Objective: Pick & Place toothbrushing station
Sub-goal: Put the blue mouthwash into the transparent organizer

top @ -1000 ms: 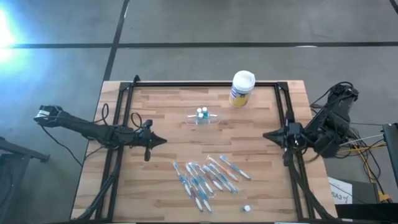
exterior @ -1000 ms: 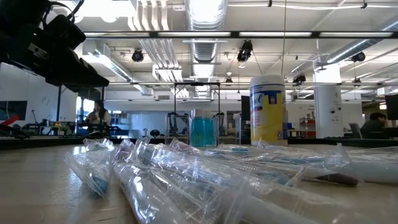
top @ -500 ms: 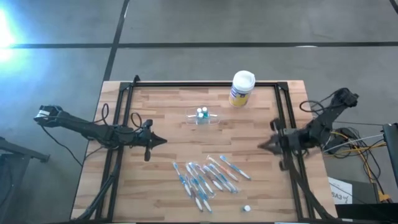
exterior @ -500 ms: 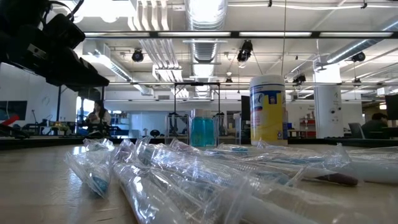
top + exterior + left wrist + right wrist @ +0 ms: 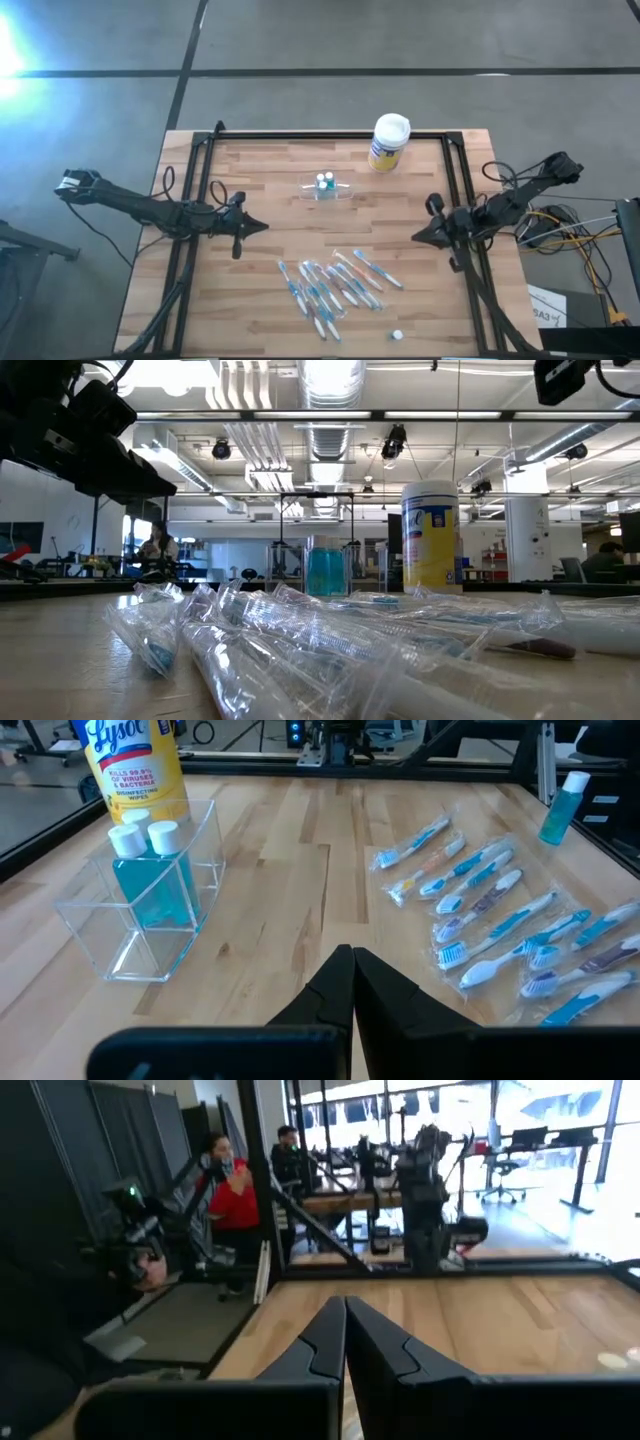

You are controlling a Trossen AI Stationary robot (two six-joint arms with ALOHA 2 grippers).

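1. The clear cup (image 5: pixel 326 188) is stood upright near the middle of the tabletop (image 5: pixel 270 170), with three white-capped blue bottles (image 5: pixel 150 870) kept inside it; no brush is seen in it.
2. The wrapped toothbrushes (image 5: pixel 335 283) are laid loose in a heap nearer the front edge, well apart from the cup, presumably for sorting.
3. The left gripper (image 5: pixel 262 227) is held above the tabletop's left side, fingers pressed together, nothing held.
4. The right gripper (image 5: pixel 416 238) is held at the right edge, fingers likewise closed and empty.
5. A yellow canister (image 5: pixel 388 142) is left standing at the back edge.

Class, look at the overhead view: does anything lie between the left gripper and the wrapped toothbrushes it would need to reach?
Nothing visible does. Bare wood separates the shut left gripper from the wrapped toothbrushes; the clear cup sits off that path.
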